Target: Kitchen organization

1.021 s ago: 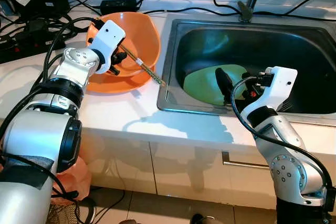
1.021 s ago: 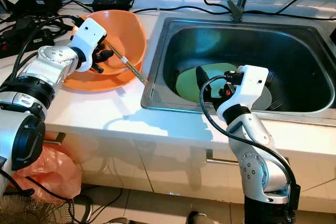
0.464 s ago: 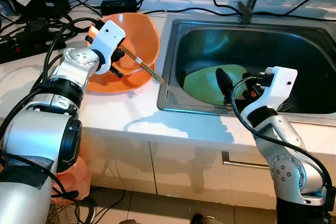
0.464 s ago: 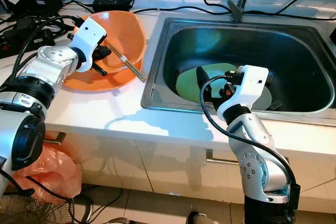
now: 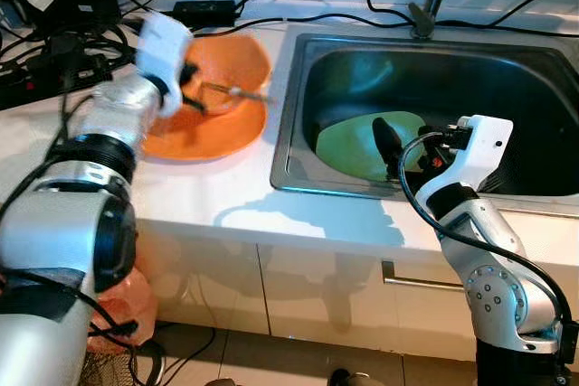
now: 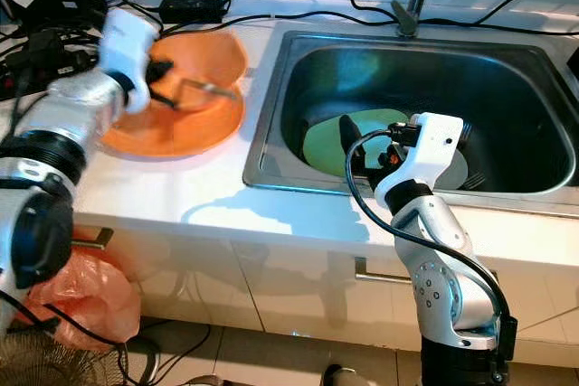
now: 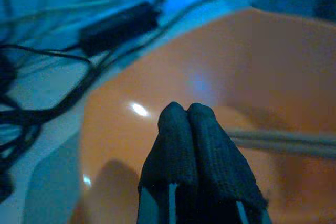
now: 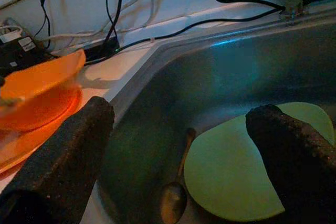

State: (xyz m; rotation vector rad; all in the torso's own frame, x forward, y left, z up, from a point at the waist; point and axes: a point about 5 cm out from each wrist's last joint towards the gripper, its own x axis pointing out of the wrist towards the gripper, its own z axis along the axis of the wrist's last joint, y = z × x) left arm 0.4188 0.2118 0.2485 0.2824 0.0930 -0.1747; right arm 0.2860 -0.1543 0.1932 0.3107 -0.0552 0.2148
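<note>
You had just set down the orange bowl (image 5: 213,101) on the table (image 5: 208,196), just left of the sink (image 5: 434,70). Your left claw (image 7: 186,116) sat inside that bowl, blurred in the head views, with its two fingers pressed flat together and nothing visible between them. The chopsticks (image 5: 237,91) lay across the bowl's hollow just beyond the fingertips; I could not tell whether the tips touched them.

Your right claw (image 8: 178,129) hung over the sink's near edge, fingers spread wide and holding nothing. Below it lay the green plate (image 8: 252,166) on the basin floor, with a spoon (image 8: 176,195) just beside it.

My judgement: your next move called for drawing the left claw away from the bowl and leaving the chopsticks in it, since pinched tips would only nudge them along the curved wall.
</note>
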